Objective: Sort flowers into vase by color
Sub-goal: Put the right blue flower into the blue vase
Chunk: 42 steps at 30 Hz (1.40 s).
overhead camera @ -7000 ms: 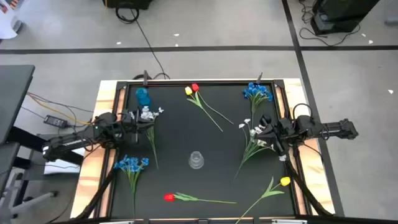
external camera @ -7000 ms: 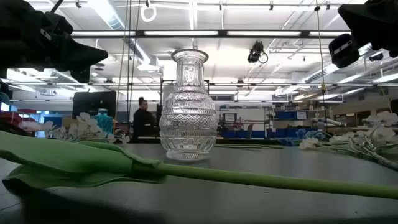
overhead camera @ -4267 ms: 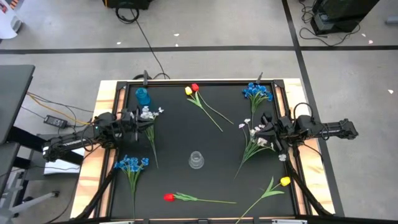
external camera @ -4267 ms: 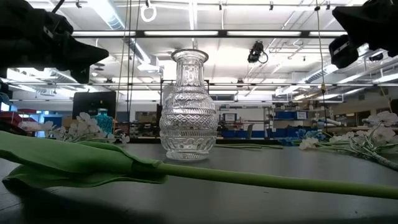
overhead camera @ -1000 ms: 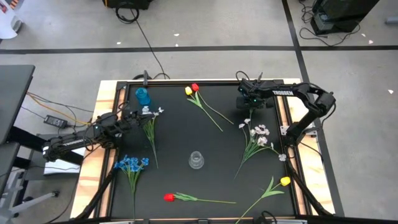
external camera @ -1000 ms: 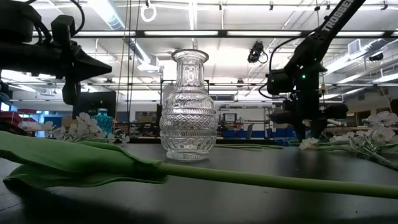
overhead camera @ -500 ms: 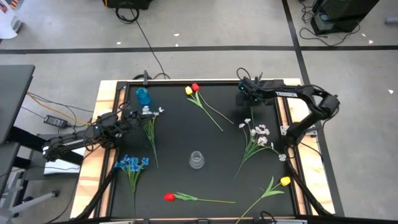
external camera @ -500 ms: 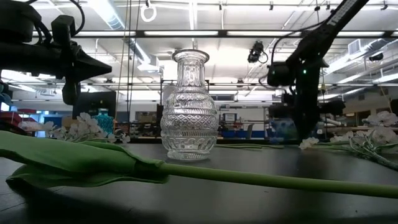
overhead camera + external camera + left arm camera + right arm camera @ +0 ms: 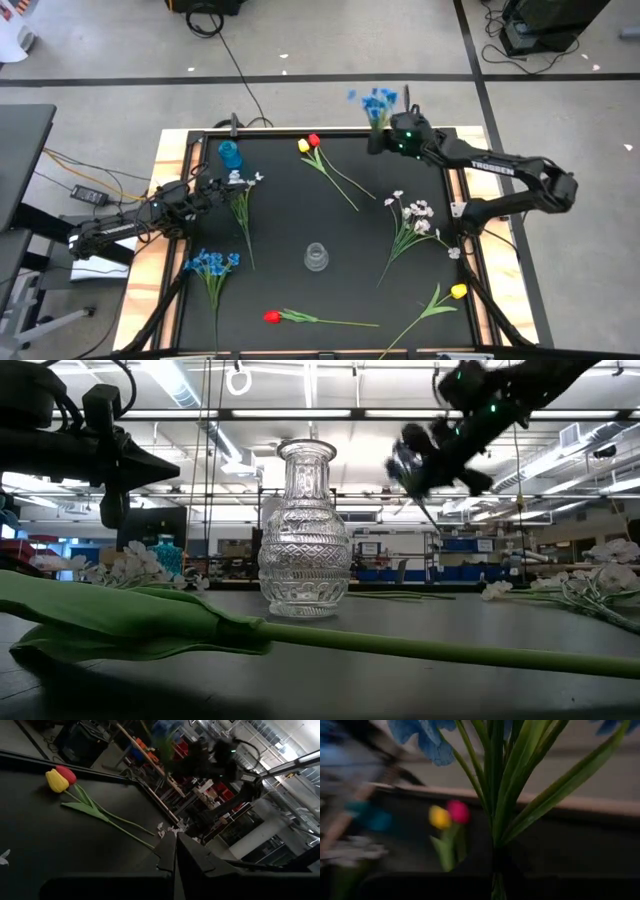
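Low view, near to far: a green tulip stem w/ leaf [image 9: 300, 635] lies across the frame bottom, the clear cut-glass vase [image 9: 303, 530] stands centre, and the right gripper [image 9: 425, 470] is upper right, clamped on the blue clustered bunch [image 9: 378, 103], which in the high view sits top centre past the black table's [image 9: 300, 215] far edge. Risk: the long stem swings, slips, or clips the narrow vase neck and tips it. The left gripper [image 9: 175, 852], fingers together, hangs mid-left by the white blossom sprig [image 9: 241, 190], and could snag it.

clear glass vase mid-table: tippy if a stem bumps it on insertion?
Probably some risk. The vase stands upright and unsupported, with a narrow neck above a rounder belly, so a sideways push near the rim likely has leverage. Its thick patterned glass looks fairly heavy, which should help. The right pincer holds the blue bunch by long, likely bendy stems.
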### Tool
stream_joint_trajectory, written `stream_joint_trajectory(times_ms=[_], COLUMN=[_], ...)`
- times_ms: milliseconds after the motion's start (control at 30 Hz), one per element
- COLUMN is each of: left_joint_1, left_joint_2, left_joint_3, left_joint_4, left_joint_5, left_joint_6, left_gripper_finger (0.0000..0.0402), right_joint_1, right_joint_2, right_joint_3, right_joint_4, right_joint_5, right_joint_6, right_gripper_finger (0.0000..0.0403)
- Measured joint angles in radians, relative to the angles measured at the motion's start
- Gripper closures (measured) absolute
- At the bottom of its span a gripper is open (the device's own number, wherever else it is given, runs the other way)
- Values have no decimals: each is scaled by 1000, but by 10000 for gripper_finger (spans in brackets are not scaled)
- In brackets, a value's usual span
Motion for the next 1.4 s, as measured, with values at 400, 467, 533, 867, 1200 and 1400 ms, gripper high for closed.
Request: stream_joint_trajectory(times_ms=[400,467,533,867,1200,1400], left_joint_1=[0,0,0,0,0,0], left_joint_2=[0,0,0,0,0,1], left_joint_3=[0,0,0,0,0,5], left_joint_4=[0,0,0,1,50,94], left_joint_5=[0,0,0,1,117,160], left_joint_6=[53,54,58,117,181,196], left_gripper_finger=[379,379,379,379,379,379], right_joint_1=[214,239,262,410,574,646], right_joint_2=[-17,-17,-17,76,305,370], right_joint_3=[2,2,2,2,2,2], right_joint_4=[412,433,456,658,1099,1127], right_joint_5=[-102,-114,-146,-321,-355,-313], right_joint_6=[-256,-224,-205,-565,-497,-477], right_gripper_finger=[372,372,372,371,380,379])
